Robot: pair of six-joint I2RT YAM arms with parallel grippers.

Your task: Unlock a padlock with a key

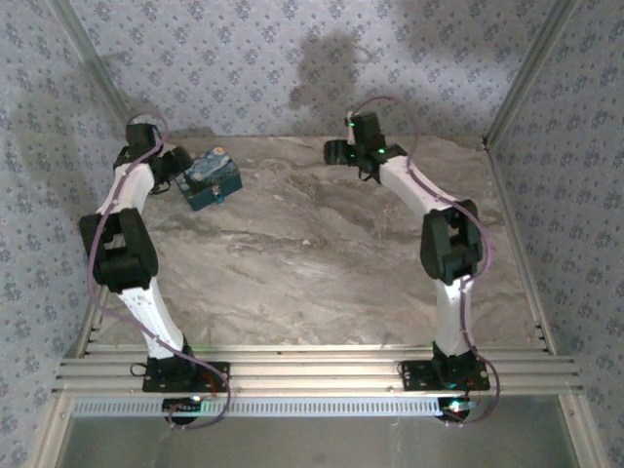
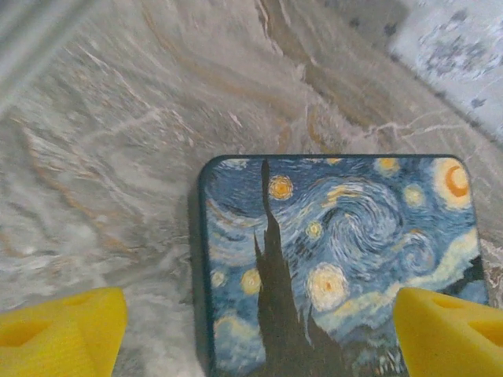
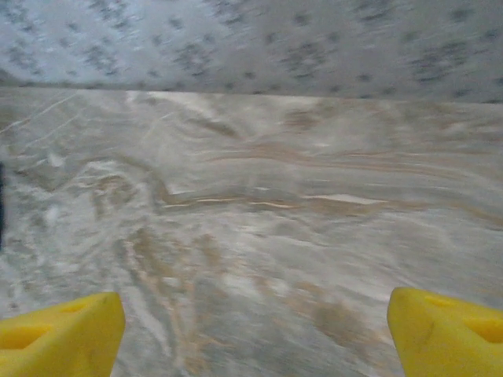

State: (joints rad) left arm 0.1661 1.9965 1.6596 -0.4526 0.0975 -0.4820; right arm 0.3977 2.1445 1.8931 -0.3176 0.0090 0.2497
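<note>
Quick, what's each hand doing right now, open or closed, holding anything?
Left hand: open, empty, over the painted box.
Right hand: open, empty, above the table.

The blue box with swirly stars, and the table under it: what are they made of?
Box: maybe tin or card, with a smooth printed painting on top and rounded corners; unsure which. Table: looks like marble with grey-brown veins, matte; could be a printed covering.
</note>
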